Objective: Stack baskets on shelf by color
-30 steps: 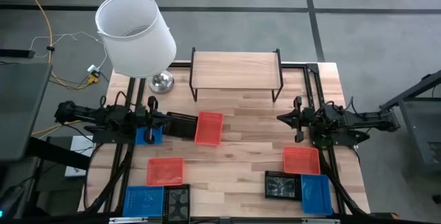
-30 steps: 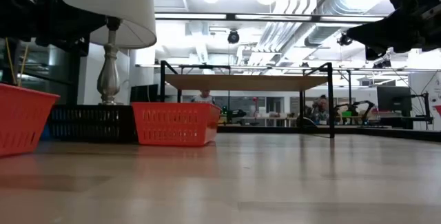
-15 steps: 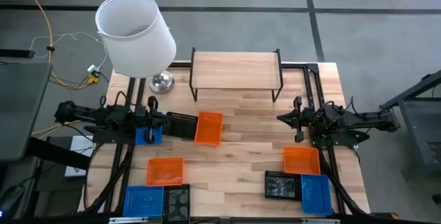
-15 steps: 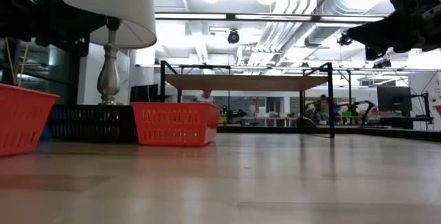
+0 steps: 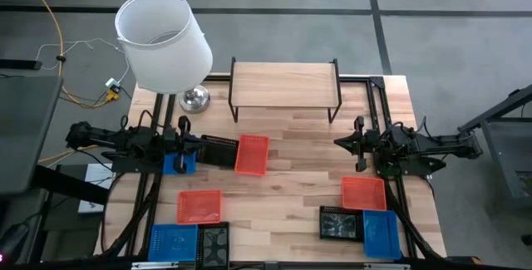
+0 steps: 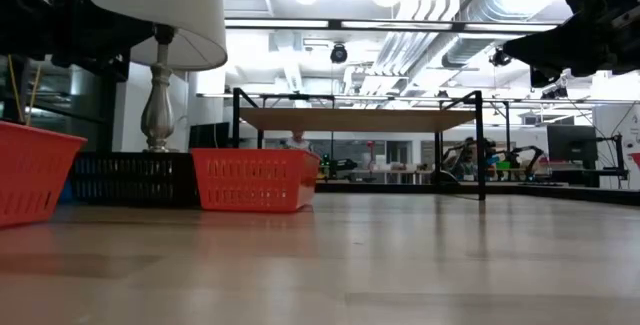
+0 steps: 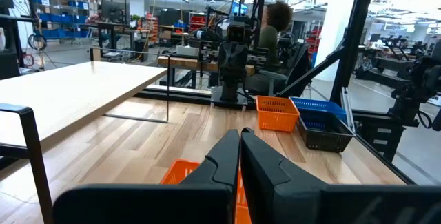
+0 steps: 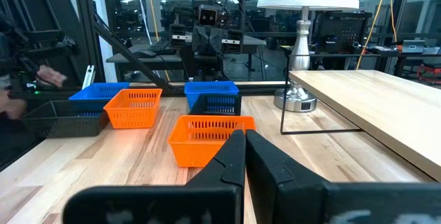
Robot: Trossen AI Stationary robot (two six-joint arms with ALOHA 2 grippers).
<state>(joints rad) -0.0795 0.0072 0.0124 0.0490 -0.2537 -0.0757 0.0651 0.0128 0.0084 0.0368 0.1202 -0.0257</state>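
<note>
Baskets (image 5: 252, 154) red-orange, blue & black mesh; shelf (image 5: 284, 82) light wood w/ black legs; lamp (image 5: 163, 41) white

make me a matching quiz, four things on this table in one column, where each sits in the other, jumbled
Things:
1. lamp
2. shelf
3. left gripper
4. black basket

Places:
A. far edge of the table, middle
B. near right, touching a blue basket
C. far left corner
D. left side, over a black basket beside an orange one

Pairs: 1-C, 2-A, 3-D, 4-B
</note>
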